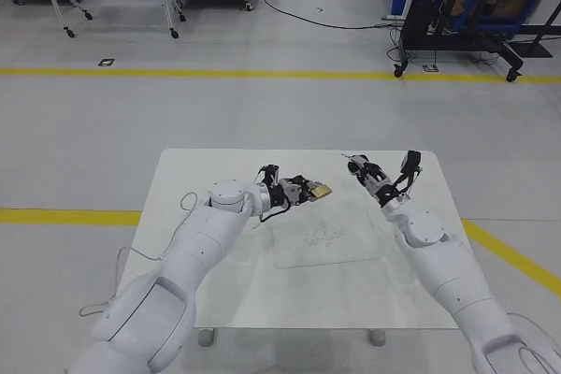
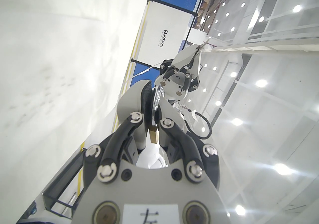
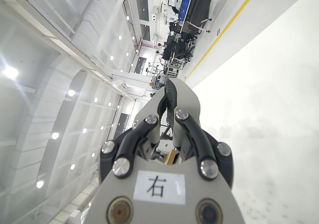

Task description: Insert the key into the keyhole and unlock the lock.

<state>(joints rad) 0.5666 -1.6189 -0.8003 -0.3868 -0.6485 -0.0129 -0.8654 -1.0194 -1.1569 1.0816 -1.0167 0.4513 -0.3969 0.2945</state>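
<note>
My left gripper point(image 1: 306, 191) is held above the middle of the white table point(image 1: 215, 280) and is shut on a brass padlock point(image 1: 320, 191). In the left wrist view the lock's silver shackle sits between the fingertips, with its brass body showing through the gap behind it. My right gripper point(image 1: 359, 167) hovers a short way to the right, apart from the lock, and is shut on a thin silver key point(image 2: 205, 45) that sticks out of its tips point(image 2: 197, 54). In the right wrist view the pads point(image 3: 170, 92) are pressed together, and the brass lock point(image 3: 171, 157) shows through the gap at their base.
A thin pale mat point(image 1: 327, 241) with faint marks lies on the table below both grippers. The table's far edge point(image 1: 299, 151) is close behind them. A yellow floor line point(image 1: 56, 216) runs past the left side, and a black wheeled stand point(image 1: 458, 37) is far back.
</note>
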